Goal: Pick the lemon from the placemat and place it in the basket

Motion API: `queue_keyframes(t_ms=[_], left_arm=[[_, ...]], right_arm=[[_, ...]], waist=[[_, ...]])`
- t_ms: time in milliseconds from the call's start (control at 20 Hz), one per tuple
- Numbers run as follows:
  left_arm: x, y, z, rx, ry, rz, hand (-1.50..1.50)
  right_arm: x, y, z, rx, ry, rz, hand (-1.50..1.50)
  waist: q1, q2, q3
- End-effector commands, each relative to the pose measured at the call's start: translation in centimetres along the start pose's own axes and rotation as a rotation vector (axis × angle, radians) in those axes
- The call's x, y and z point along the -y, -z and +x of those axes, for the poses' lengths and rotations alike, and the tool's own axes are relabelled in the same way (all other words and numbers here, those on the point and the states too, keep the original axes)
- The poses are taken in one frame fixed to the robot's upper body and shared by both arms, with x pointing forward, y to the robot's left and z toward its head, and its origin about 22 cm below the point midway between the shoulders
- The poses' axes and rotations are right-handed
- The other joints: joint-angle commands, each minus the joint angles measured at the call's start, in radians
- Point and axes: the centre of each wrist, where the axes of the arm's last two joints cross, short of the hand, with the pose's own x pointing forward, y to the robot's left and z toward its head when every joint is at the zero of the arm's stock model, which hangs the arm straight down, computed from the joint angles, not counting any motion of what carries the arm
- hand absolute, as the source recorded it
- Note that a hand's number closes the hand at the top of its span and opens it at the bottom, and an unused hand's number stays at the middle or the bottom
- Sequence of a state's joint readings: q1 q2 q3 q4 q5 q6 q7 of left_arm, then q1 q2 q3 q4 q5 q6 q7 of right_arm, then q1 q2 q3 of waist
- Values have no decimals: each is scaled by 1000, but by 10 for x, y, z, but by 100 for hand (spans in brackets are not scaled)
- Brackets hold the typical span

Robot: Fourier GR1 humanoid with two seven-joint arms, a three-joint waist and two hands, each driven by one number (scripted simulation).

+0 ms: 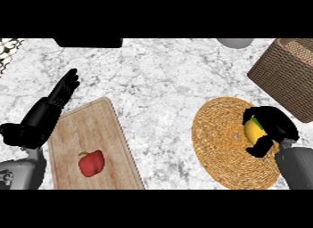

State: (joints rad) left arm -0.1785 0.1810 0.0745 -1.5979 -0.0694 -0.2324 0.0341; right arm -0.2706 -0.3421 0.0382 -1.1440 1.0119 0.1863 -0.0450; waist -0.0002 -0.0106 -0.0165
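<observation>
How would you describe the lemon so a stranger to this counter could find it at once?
Start at the right side of the marble counter, where a round woven placemat lies beside a brown basket. On the placemat, the right hand curls round the lemon. It alone is yellow; the pepper on the cutting board is red.

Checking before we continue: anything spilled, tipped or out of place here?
Nothing stands out. The right hand curls round the lemon on the placemat, the basket stands upright beside it, and the red pepper lies on the cutting board.
</observation>
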Motion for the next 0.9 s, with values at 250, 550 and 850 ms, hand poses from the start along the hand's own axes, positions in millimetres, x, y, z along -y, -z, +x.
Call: queue_keyframes(t_ms=[250,550,850], left_arm=[[15,1,-5,18,-7,-30,0],[8,2,6,26,-1,-51,0],[3,12,8,23,-5,-33,0]], right_arm=[[30,52,92,-379,158,-167,150],[57,84,154,-500,304,-312,150],[111,79,173,-351,608,-618,150]], waist=[[41,21,15],[53,22,18],[38,20,18]])
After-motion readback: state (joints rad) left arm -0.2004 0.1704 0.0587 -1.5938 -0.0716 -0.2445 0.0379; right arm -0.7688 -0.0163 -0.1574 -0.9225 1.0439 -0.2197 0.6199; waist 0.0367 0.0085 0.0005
